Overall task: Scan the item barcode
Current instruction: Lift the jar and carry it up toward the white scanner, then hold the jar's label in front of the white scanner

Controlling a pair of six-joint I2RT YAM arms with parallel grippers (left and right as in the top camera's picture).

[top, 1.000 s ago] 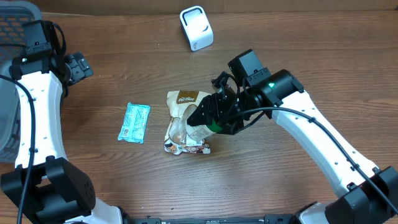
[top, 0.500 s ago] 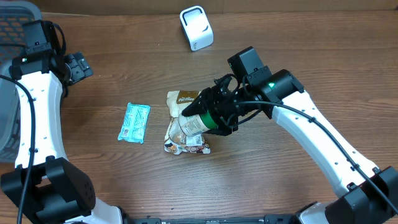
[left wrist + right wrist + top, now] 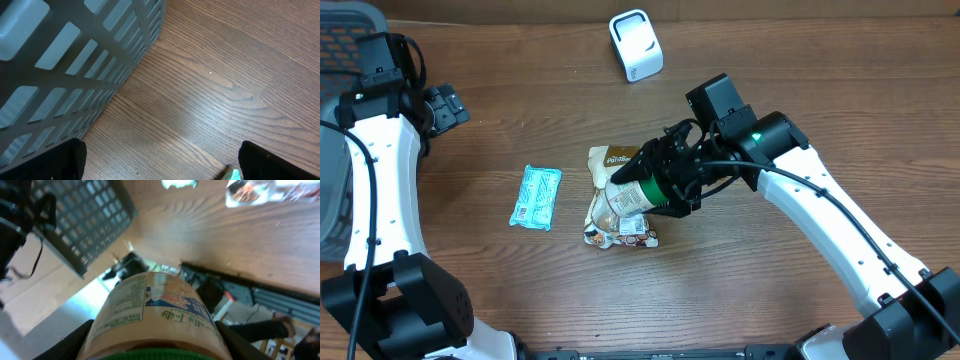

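Note:
My right gripper [image 3: 655, 186] is shut on a tan jar [image 3: 636, 190] with a green lid and a printed label, held on its side above a snack bag. In the right wrist view the jar [image 3: 155, 312] fills the lower frame between my fingers [image 3: 75, 342], lid end toward the camera. A white barcode scanner [image 3: 636, 45] stands at the back of the table, apart from the jar. My left gripper [image 3: 445, 105] hangs open at the far left over bare wood, and the left wrist view shows nothing between its open fingertips [image 3: 162, 165].
A brown and clear snack bag [image 3: 613, 160] lies under the jar. A teal packet [image 3: 536, 197] lies to the bag's left, its corner [image 3: 233, 175] showing by my left finger. A grey slotted basket [image 3: 342, 30] [image 3: 75, 50] stands at the back left.
The right wrist has turned and lifted the jar a little, so its label and side now face up. Over the last half second it barely moves. The left arm is still.

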